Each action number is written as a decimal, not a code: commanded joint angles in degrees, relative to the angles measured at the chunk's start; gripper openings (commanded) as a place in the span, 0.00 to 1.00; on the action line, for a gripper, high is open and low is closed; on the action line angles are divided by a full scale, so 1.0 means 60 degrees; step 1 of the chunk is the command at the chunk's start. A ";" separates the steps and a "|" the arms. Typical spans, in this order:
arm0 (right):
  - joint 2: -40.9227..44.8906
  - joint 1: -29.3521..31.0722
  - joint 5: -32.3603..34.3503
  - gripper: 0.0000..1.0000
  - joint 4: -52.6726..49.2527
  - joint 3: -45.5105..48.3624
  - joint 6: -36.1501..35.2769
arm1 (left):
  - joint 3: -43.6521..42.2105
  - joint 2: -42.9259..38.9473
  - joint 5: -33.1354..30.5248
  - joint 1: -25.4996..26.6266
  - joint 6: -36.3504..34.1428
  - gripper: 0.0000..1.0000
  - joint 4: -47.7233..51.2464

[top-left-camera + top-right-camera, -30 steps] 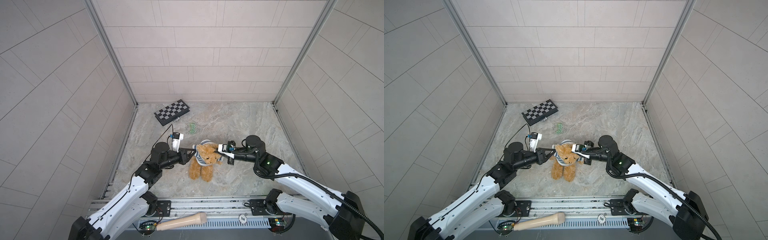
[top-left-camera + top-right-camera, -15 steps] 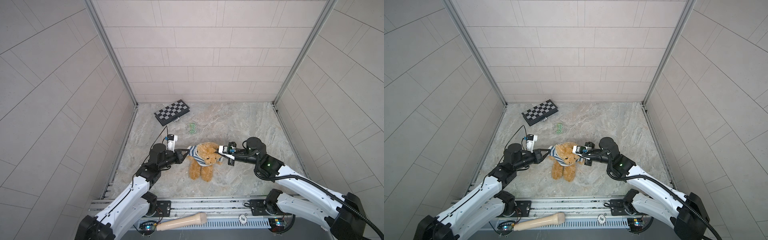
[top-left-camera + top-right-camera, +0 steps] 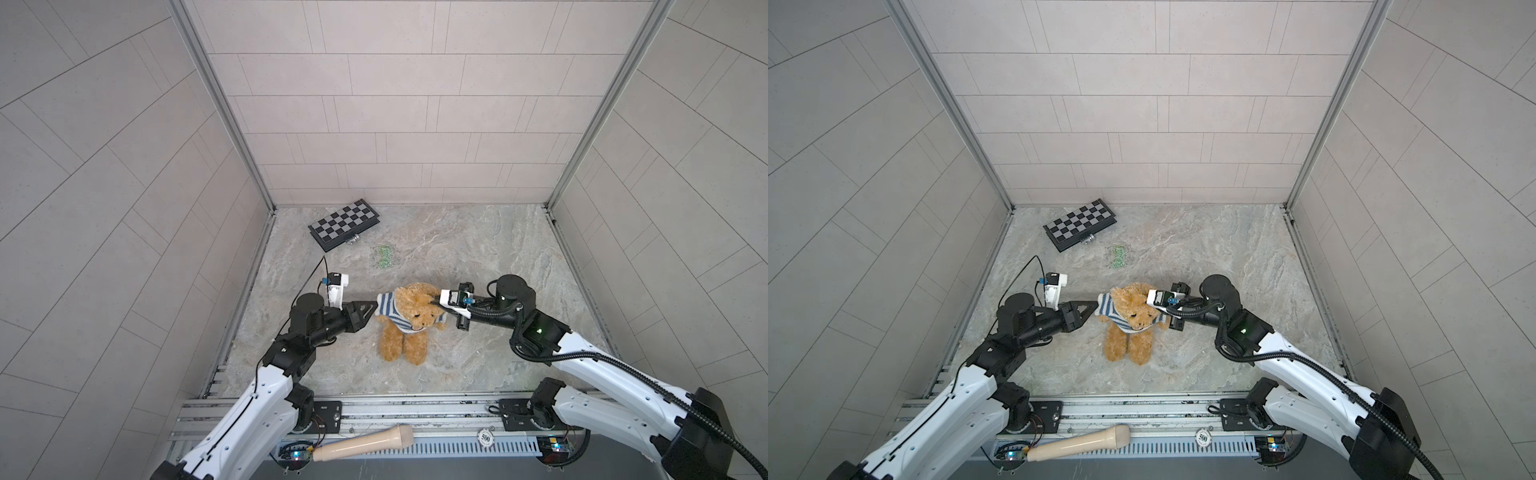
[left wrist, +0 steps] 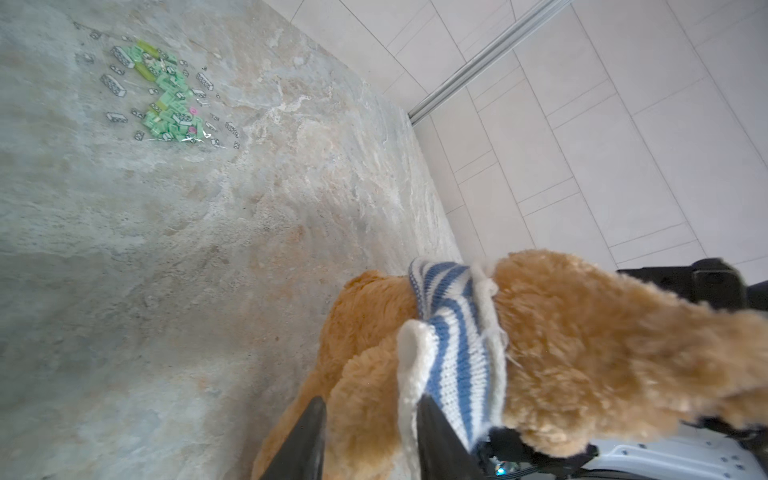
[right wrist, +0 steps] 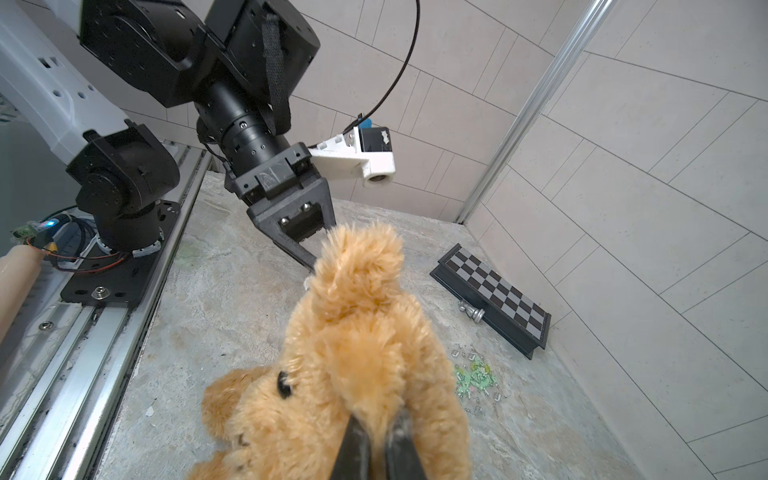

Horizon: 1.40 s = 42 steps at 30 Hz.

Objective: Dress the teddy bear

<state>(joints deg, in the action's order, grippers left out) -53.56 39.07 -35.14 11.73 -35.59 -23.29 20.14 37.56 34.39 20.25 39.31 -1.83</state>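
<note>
The teddy bear (image 3: 405,349) sits upright mid-floor, golden-brown and facing the front rail, as both top views show (image 3: 1129,345). A blue-and-white striped sweater (image 3: 388,306) is bunched round its neck and one shoulder, with the head above it. My left gripper (image 4: 370,399) is open. The bear's arm lies between its fingers, and one finger rests against the sweater's (image 4: 453,353) white hem. My right gripper (image 5: 376,440) is shut on a tuft of the bear's (image 5: 353,332) head beside the ear. The sweater's far side is hidden.
A folded chessboard (image 3: 344,224) lies at the back left, with a silver chess piece (image 5: 471,311) beside it. A clear bag of green bricks (image 3: 383,255) lies behind the bear. On the front rail are a wooden handle (image 3: 363,442) and a poker chip (image 3: 485,436).
My left gripper, shut on the sweater and pulling it leftward, has parted its jaws. The sweater has come down off the bear's head onto the neck. The right gripper has kept its hold.
</note>
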 commanded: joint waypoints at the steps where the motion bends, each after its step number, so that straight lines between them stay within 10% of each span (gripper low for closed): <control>1: 0.0098 -0.0020 -0.0051 0.00 0.0766 -0.0037 0.0180 | 0.0436 -0.0653 -0.0197 -0.0047 -0.0395 0.45 0.1172; 10: 0.0018 -0.0338 0.0595 0.00 0.1787 0.0246 0.1894 | -0.0465 -0.1599 -0.0779 0.0962 0.0473 0.23 0.0503; 20: 0.0249 -0.0326 -0.0305 0.00 0.3068 0.0835 0.2532 | -0.0567 0.0513 -0.2150 0.2807 0.1271 0.10 -0.2240; 42: 0.0320 -0.0315 -0.1157 0.00 0.3980 0.1395 0.2799 | -0.0296 0.0674 -0.1846 0.2807 0.1812 0.36 -0.3608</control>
<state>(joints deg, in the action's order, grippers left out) -52.53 37.01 -40.10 31.88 -27.66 -5.74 16.60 42.85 21.91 36.88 49.60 -20.16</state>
